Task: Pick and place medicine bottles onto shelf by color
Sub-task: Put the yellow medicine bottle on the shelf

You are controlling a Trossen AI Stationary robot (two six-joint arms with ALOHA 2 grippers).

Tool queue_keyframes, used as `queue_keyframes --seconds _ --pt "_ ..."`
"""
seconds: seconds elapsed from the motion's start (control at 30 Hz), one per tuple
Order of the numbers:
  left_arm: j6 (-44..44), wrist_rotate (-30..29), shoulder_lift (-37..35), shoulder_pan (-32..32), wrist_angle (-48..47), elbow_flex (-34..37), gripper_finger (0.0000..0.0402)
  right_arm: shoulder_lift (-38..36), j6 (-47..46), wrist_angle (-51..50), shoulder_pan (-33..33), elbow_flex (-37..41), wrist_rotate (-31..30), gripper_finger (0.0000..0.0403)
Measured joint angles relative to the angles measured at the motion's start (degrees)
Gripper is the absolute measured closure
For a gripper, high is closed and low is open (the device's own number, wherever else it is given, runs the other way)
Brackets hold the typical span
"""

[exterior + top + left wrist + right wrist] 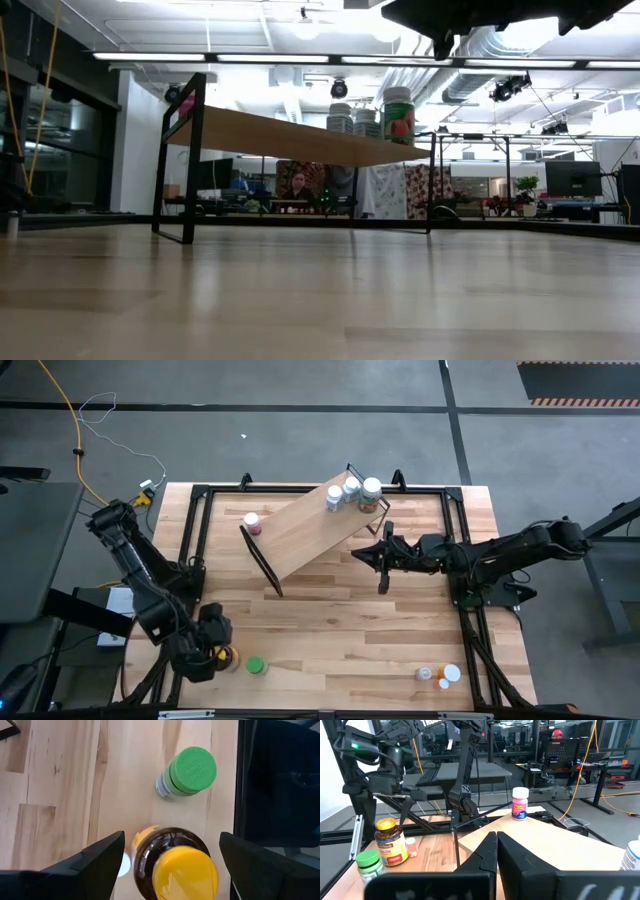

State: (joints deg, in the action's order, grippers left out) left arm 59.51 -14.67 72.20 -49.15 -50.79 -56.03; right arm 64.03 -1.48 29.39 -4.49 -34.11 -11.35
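The light-wood shelf (pixel 310 525) stands aslant at the table's middle. Two white bottles (pixel 350 492) and a green-labelled one stand on its far right end and a pink-capped bottle (pixel 252 522) on its left end. My left gripper (pixel 171 840) is open at the near left, pointing down. Its fingers stand on either side of the amber jar with the yellow lid (pixel 182 870) without touching it. A green-capped bottle (pixel 189 771) stands beside the jar. My right gripper (pixel 383 555) is shut and empty, level, just off the shelf's right end.
Two white bottles and a tiny orange one (pixel 440 675) stand near the table's near right corner. A tiny orange bottle (pixel 411 847) stands by the amber jar. Black frame rails (pixel 462 560) run along the table's edges. Bare wood lies between shelf and near edge.
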Motion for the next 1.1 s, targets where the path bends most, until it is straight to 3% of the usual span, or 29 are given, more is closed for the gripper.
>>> queue_keyframes --seconds 0.47,0.73,1.1 --pt "5.28 -1.59 3.11 -6.85 -2.9 0.0 0.0085 0.0 -0.02 -0.02 0.0 0.0 0.04 0.0402" --pt "2.83 -1.54 7.34 -7.29 -4.22 -0.26 0.0085 0.0 -0.02 -0.04 0.0 0.0 0.07 0.0402" --pt "2.24 -4.81 6.57 -6.5 -4.97 0.06 0.0085 0.0 -0.02 -0.04 0.0 0.0 0.09 0.0402"
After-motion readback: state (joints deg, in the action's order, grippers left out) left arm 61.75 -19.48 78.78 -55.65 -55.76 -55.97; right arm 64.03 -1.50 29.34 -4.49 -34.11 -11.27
